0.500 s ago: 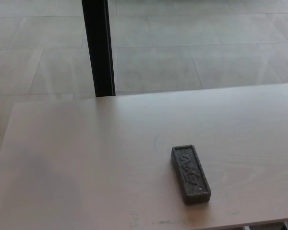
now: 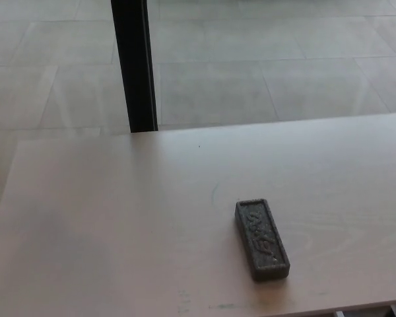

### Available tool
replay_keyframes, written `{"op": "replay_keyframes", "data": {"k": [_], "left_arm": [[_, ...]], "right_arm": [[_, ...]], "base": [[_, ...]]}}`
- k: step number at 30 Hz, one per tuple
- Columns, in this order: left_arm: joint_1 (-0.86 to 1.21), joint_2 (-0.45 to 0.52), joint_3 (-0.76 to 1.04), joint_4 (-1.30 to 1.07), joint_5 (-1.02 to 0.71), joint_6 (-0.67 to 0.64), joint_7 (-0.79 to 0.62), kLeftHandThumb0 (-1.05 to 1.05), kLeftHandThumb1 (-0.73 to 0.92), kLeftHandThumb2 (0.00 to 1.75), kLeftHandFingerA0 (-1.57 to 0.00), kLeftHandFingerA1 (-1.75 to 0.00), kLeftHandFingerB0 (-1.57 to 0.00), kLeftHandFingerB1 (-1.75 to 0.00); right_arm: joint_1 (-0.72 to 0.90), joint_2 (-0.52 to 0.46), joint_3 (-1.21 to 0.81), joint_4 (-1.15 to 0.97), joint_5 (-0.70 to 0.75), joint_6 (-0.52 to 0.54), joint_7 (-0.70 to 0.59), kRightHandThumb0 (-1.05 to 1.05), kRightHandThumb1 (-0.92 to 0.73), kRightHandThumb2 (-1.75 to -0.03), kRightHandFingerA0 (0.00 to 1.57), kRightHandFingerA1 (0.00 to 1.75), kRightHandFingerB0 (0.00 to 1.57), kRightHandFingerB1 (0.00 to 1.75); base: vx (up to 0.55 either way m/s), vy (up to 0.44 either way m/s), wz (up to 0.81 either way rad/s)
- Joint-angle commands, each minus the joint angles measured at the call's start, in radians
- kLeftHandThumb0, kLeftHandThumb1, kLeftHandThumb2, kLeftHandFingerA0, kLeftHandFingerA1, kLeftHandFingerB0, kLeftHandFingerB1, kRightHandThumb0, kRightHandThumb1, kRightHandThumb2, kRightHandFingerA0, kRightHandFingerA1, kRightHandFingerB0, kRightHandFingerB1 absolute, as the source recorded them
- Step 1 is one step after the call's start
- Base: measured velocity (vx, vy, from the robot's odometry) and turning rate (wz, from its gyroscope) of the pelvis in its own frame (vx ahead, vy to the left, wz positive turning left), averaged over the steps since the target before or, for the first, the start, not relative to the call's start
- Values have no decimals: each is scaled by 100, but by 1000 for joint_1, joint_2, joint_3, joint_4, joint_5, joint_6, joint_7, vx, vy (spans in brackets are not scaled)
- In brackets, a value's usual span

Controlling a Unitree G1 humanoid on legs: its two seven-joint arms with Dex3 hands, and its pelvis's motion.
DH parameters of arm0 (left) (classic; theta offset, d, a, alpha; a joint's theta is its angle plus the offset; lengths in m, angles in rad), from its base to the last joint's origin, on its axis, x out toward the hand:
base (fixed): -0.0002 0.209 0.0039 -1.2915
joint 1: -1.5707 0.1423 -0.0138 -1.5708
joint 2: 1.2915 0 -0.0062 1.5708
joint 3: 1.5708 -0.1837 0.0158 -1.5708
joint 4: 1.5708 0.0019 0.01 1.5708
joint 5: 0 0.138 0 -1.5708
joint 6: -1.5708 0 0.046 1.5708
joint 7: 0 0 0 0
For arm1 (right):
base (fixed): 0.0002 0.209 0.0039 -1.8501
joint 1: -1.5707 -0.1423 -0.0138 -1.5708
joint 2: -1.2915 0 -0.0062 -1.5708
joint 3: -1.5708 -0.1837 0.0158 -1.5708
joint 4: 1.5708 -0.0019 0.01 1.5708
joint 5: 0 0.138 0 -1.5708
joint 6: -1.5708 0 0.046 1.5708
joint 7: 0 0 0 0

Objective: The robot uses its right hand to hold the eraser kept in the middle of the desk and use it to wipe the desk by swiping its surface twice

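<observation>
Head view: a pale wood-grain desk [image 2: 119,218] fills the lower part of the picture, its far edge running from the left up toward the right; on it lies a dark grey, speckled eraser [image 2: 262,239], a long block resting flat with raised lettering on its top face; the lettering is too blurred to read; the eraser sits right of the picture's centre and close to the near edge of the desk, its long side angled so that the far end points slightly to the left; nothing touches it, and the wood around it is bare on every side.

A faint greenish curved mark [image 2: 214,193] shows on the desk just beyond and to the left of the eraser; fainter greenish smudges [image 2: 221,306] lie along the near edge, left of the eraser's near end.

Beyond the desk a black upright post [image 2: 135,66] rises from behind the far edge, left of centre, and runs out of the top of the picture; behind it spreads a floor of large grey tiles [image 2: 284,72] with thin joint lines.

Neither robot hand shows in this view, so the state of their fingers cannot be told.
</observation>
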Motion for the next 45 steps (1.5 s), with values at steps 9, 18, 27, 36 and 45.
{"op": "replay_keyframes", "data": {"k": [9, 18, 27, 36, 45], "left_arm": [[5, 10, -2, -2, -33, -7, 13, -45, 38, 87, -57, -86, -48, -71], [-4, 10, -12, 22, -38, -17, 18, -45, 38, 86, -57, -84, -48, -70], [-1, 16, -22, 27, -39, -18, 20, -46, 39, 86, -60, -87, -49, -70], [8, 18, -34, 8, -37, -8, 29, -45, 40, 87, -60, -86, -46, -68], [5, 21, -29, 26, -57, -17, 24, -45, 39, 87, -56, -83, -46, -69]], "right_arm": [[-353, 104, 299, -373, 14, 149, -47, -18, -77, -85, 96, 175, 60, 139], [-348, 319, 597, -597, 21, 233, 34, -26, -52, -112, 98, 175, 68, 160], [-234, 488, 834, -518, -84, 175, 53, -34, -57, -102, 104, 175, 83, 151], [-173, 548, 917, -414, -131, 159, 73, -35, -55, -106, 101, 175, 80, 153], [-183, 592, 932, -306, -159, 111, 95, -35, -58, -108, 103, 175, 81, 161]], "base": [[0, 0, 0], [-2, -1, 1], [0, 0, 0], [0, 0, 0], [0, 0, 0]]}}
